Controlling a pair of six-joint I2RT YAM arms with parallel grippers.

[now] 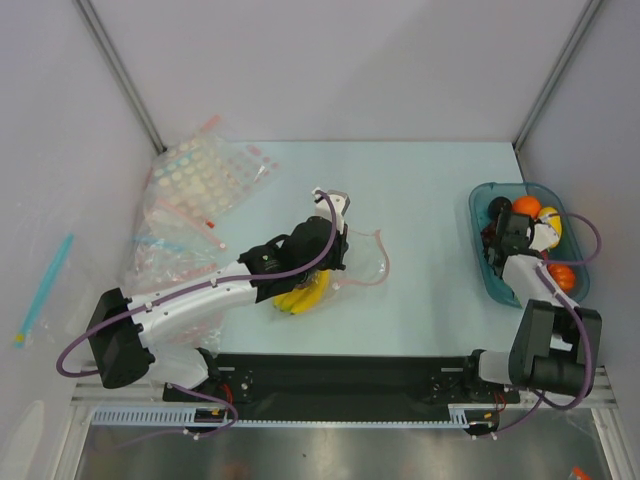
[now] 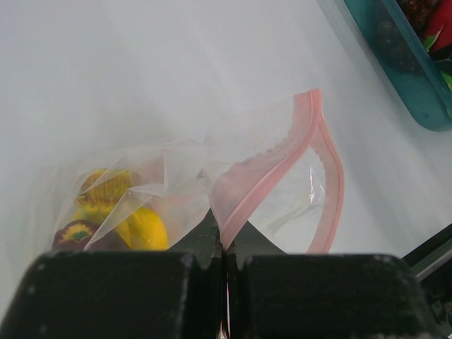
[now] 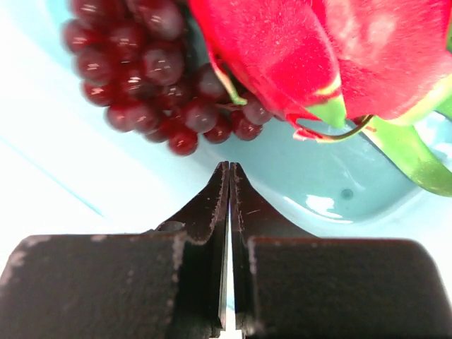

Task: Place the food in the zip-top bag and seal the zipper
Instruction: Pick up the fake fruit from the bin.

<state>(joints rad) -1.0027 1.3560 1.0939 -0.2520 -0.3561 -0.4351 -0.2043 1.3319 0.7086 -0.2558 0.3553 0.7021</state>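
two claws, both pressed shut. your left claw point(image 2: 226, 244) pinches the near end of the zipper point(image 2: 314, 141), the pink strip running straight into the closed jaws. your right claw point(image 3: 229, 176) is closed on nothing and hangs just above the teal tray point(image 3: 339, 194). the zip-top bag point(image 2: 162, 176) lies on the bench point(image 1: 430, 180) in front of your left arm, its mouth gaping toward the tray. the banana bunch point(image 2: 145, 227) and a dark purple fruit point(image 2: 74, 233) are already inside. that film looks thin, limp and slippery, so expect it to fold and slide rather than stay put. the strip is its stiffest part and the place to hold. further out, the dragon fruit point(image 3: 282, 49) and a grape bunch point(image 3: 141, 63) sit touching in the tray. they're probably light, hard and smooth, so take the dragon fruit across its body, not by the scales. an orange fruit point(image 1: 526, 206) lies toward the tray's far end. spare bags point(image 1: 200, 180) are heaped at the far left.
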